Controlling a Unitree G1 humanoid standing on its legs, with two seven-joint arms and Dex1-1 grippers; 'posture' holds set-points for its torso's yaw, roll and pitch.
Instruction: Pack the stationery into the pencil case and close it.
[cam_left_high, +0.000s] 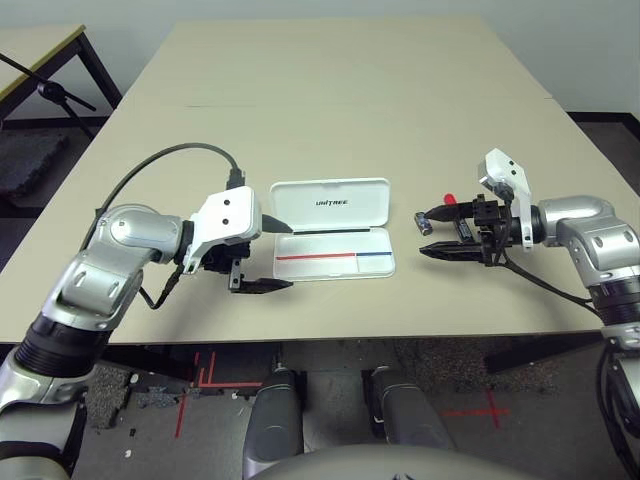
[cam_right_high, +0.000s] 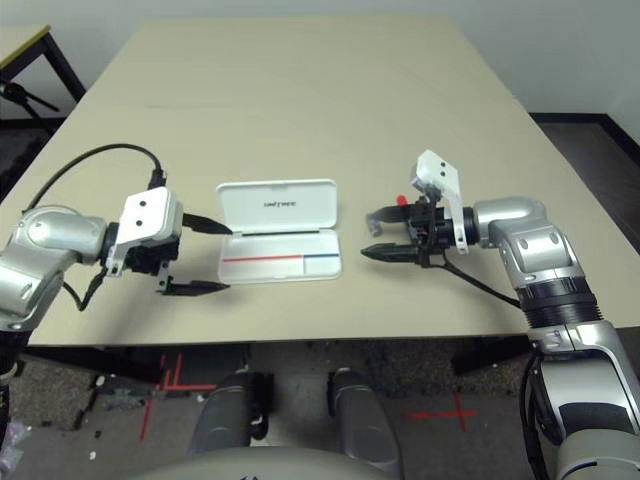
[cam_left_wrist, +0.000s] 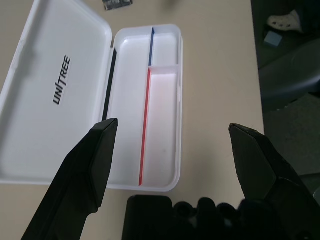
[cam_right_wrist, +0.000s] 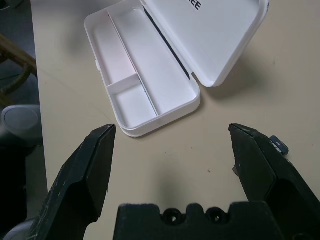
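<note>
**Open case on the table, both grippers spread and empty**

Flat white hard-plastic pencil case (cam_left_high: 334, 250) lying open near the front edge of the beige table (cam_left_high: 330, 90), between the two arms. Lid (cam_left_high: 330, 205) folded back on the far side, dark "UNITREE" lettering facing up. Tray on the near side, marked with a thin red stripe running into a shorter blue one; seen from the left wrist, split into a long narrow channel by the hinge and two compartments beside it. A dark thin strip running along the hinge between lid and tray, too narrow to identify. The two compartments themselves bare white.

Left gripper (cam_left_high: 268, 257) just beside the case's left end, raised off the tabletop, two black fingers (cam_left_wrist: 90, 165) spread wide, nothing between them. One fingertip pointing at the lid's left corner, the other out over the table in front of the tray.

Right gripper (cam_left_high: 430, 233) to the right of the case, apart from it, fingers (cam_right_wrist: 85, 175) likewise wide apart and holding nothing. Red tip of a marker (cam_left_high: 451, 198) showing just behind the right gripper, part of its dark barrel visible between the fingers. Small grey-black block (cam_right_wrist: 279, 145) on the table right beside one right finger; touching or not, cannot tell.
</note>
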